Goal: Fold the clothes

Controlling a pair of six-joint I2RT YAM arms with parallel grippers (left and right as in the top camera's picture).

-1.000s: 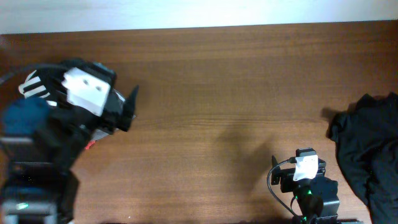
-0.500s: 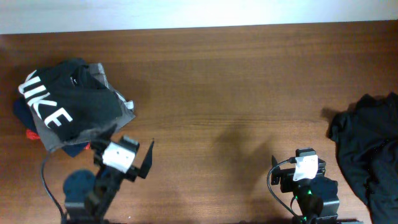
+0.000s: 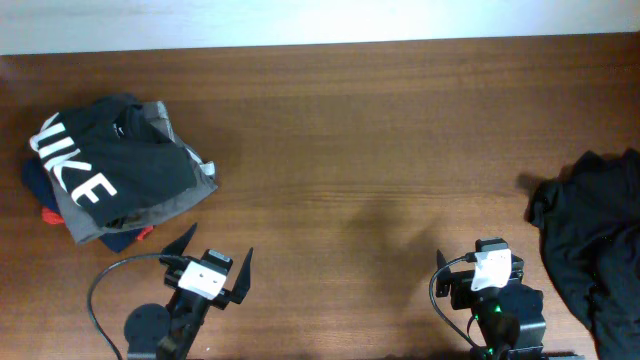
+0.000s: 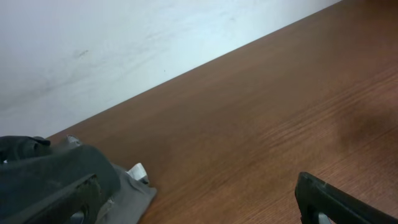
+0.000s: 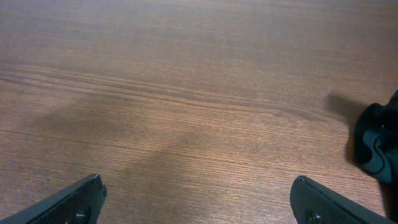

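Note:
The clothes lie in two heaps. At the left is a stacked pile [image 3: 110,175] topped by a black shirt with white NIKE letters over grey, blue and red pieces; its edge [image 4: 37,165] shows in the left wrist view. At the right edge sits a crumpled black heap [image 3: 592,240], with a fold of it [image 5: 375,140] in the right wrist view. My left gripper [image 3: 213,256] [image 4: 199,202] stands open near the front edge, below and right of the pile, holding nothing. My right gripper [image 3: 480,255] [image 5: 199,200] is open over bare wood, left of the black heap.
The brown wooden table [image 3: 360,150] stretches between the two heaps. A white wall [image 4: 124,43] runs along its far edge. A black cable [image 3: 105,285] loops by the left arm's base.
The left arm has drawn back from over the NIKE pile to the table's front edge, uncovering the pile. The right arm and the black heap have not moved.

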